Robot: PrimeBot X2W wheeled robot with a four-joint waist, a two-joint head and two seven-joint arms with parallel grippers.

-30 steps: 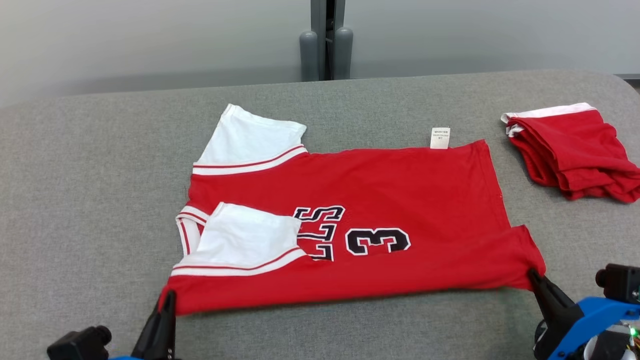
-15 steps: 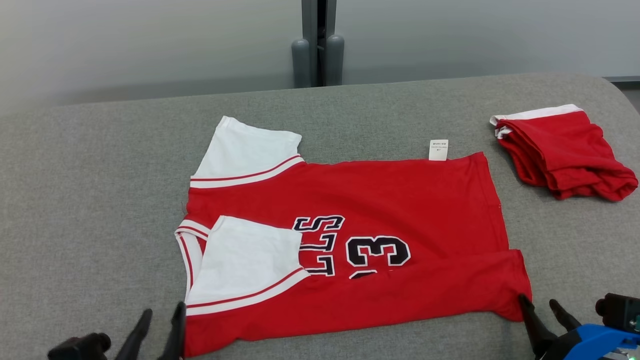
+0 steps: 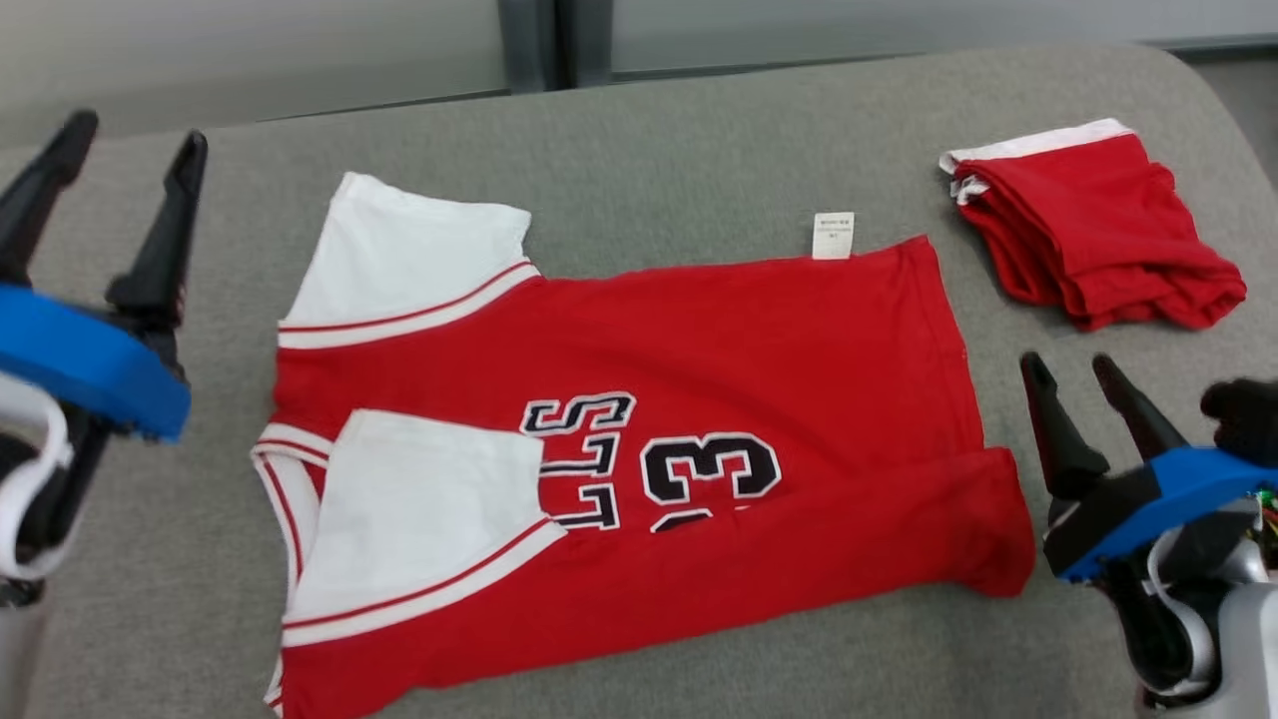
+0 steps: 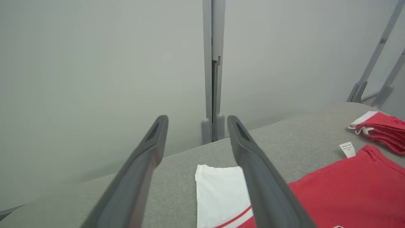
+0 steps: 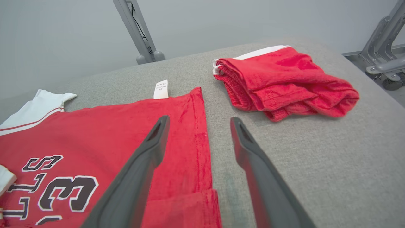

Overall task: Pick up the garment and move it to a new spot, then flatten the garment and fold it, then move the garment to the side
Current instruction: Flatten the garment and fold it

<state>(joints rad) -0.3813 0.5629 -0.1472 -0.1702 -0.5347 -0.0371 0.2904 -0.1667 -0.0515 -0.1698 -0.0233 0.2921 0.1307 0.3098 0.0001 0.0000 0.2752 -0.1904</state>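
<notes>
Head view is showing the left hand (image 3: pixel 137 130) and right hand (image 3: pixel 1066 361) hanging clear of the jersey (image 3: pixel 749 340), fingers standing apart. A second ago both were pinching its near edge.

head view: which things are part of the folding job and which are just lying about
For the job: red shirt with white sleeves, spread on the grey table; left hand and right hand, both open.
Lying about: folded red garment at the table's far right; grey post behind.

the red jersey (image 3: pixel 699 340) bears black letters "lls" and a "3"; its white tag (image 3: pixel 833 236) print is too small.
</notes>
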